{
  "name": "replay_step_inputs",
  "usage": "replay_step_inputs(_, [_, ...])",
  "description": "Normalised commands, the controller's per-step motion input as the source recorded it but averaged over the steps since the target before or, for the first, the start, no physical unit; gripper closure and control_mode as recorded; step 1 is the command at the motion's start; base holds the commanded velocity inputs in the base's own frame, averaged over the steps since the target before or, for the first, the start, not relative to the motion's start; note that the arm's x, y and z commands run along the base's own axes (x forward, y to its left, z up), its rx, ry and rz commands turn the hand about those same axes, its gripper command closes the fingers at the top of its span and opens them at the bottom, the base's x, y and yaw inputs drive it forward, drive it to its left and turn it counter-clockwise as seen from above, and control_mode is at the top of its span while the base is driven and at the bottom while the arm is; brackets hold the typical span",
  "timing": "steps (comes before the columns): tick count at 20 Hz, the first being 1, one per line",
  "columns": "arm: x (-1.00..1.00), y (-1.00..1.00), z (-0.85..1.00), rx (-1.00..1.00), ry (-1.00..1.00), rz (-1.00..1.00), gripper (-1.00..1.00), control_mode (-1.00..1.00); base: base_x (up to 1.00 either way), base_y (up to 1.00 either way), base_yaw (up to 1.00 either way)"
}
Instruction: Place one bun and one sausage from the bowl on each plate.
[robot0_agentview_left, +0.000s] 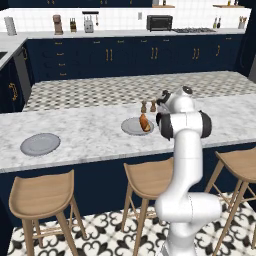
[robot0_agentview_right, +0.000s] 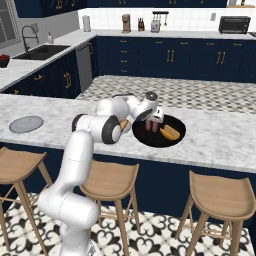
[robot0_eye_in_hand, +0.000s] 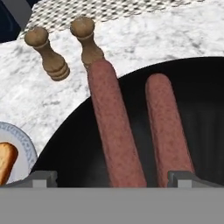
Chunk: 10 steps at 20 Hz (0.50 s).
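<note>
Fingertips (robot0_eye_in_hand: 41, 177) stand spread wide at the bottom of the hand view; the hand (robot0_eye_in_hand: 111, 179) is open and grips nothing. Two sausages (robot0_eye_in_hand: 114, 131) lie side by side in the black bowl (robot0_agentview_right: 159, 131) directly beneath. At nine o'clock of the bowl, a grey plate (robot0_agentview_left: 135, 127) holds a bun (robot0_agentview_left: 145, 123). At eleven o'clock stand two wooden mills (robot0_eye_in_hand: 48, 57). A second plate (robot0_agentview_left: 40, 144) sits well apart on the marble counter (robot0_agentview_left: 90, 135).

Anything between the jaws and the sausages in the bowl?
Nothing visible. In the hand view the open gripper looks straight down at two sausages lying side by side in the black bowl. The two wooden shakers stand outside the rim, beyond the sausages.
</note>
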Motion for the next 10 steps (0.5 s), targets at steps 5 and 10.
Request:
replay_step_inputs(5, [0.04,0.00,-0.42,-0.01,0.01,0.03,-1.00,-1.00,0.00,0.00,0.00])
replay_step_inputs(10, [0.00,0.06,-0.23,0.00,0.04,0.00,-1.00,-1.00,0.00,0.00,0.00])
